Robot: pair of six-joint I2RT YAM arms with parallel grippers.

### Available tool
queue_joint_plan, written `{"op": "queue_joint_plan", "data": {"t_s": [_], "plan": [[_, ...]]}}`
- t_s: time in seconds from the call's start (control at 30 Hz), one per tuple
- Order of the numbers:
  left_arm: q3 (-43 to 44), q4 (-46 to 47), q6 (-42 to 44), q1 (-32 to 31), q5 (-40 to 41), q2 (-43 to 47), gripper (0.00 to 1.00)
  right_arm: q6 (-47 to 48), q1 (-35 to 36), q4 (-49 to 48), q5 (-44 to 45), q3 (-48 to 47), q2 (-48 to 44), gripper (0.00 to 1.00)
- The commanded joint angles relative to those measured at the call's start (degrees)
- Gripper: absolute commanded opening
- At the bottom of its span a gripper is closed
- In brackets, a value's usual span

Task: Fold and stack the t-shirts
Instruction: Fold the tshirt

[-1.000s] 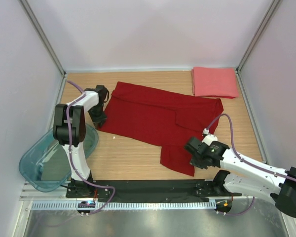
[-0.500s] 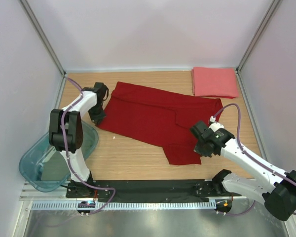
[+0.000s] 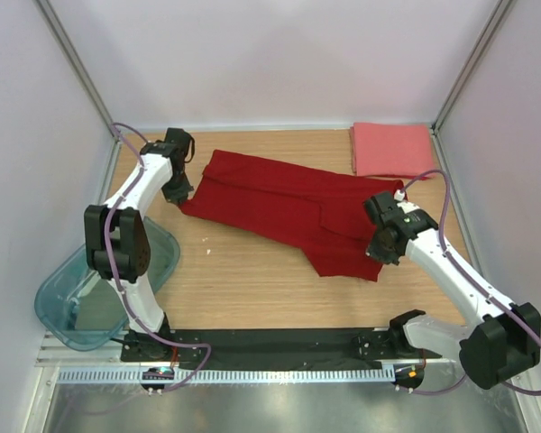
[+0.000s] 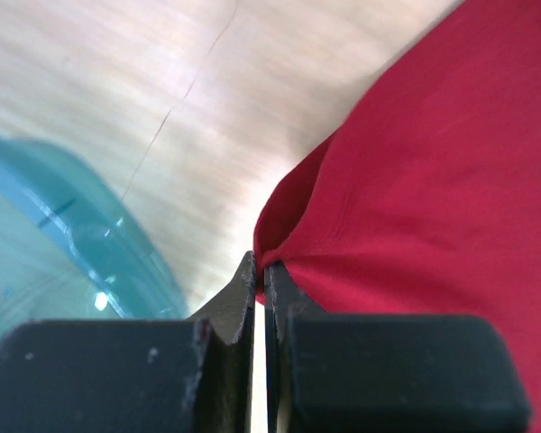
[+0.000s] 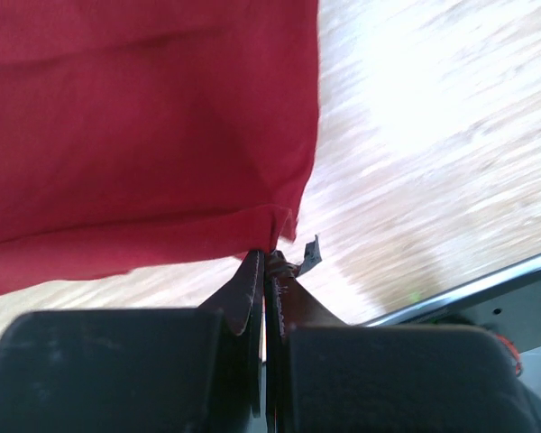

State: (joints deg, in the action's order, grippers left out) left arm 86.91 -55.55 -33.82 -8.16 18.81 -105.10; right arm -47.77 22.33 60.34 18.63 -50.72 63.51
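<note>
L gripper (image 4: 260, 271): jaws pressed together on a pinch of the dark red shirt (image 3: 279, 209). In the wrist view the cloth bunches to a point right at the tips. In the top view that's the shirt's left corner, upper left of frame, w/ the L arm stretched up from the bottom edge.

R gripper (image 5: 269, 260): also clamped tight, nipping the shirt's hem corner. A small grey tag (image 5: 308, 253) sticks out just beside the tips. The top view puts this gripper right of centre, at the shirt's lower right edge.

Red shirt lies across the middle of the table (image 3: 252, 293), partly doubled over itself, slanting from upper left to centre right. Near its right end, in the upper right corner, sits the salmon-pink shirt (image 3: 392, 151), folded to a flat rectangle. Lower left of frame: teal bin (image 3: 90, 298), beside the L arm, apart from both shirts.
</note>
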Motion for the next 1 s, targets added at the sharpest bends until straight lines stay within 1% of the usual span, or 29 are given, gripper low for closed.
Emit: {"op": "queue_joint_plan", "data": {"t_s": [0.0, 0.2, 0.33, 0.47, 0.67, 0.97], "plan": [[4.92, -0.35, 0.95, -0.1, -1.22, -2.12, 0.0, 6.36, -4.04, -1.62, -0.26, -3.24, 1.88, 0.01], [11.34, -0.87, 1.13, -0.71, -3.69, -7.48, 0.0, 10.23, -9.66, -3.99, -2.28, -6.49, 6.36, 0.01], [15.56, -1.93, 1.74, -0.89, -4.04, -11.44, 0.0, 11.64, -11.42, -4.96, -3.51, -10.52, 10.66, 0.01], [20.38, -2.72, 2.1, -0.98, -4.65, -15.3, 0.0, 12.43, -12.66, -5.4, -3.78, -13.79, 14.97, 0.01], [26.46, -4.39, 1.92, -1.15, -6.06, -19.96, 0.0, 13.23, -14.68, -5.93, -4.13, -17.31, 18.58, 0.01], [35.42, -5.88, 1.22, -1.15, -6.15, -25.59, 0.0, 13.84, -15.56, -6.63, -5.01, -22.14, 24.91, 0.01]]}}
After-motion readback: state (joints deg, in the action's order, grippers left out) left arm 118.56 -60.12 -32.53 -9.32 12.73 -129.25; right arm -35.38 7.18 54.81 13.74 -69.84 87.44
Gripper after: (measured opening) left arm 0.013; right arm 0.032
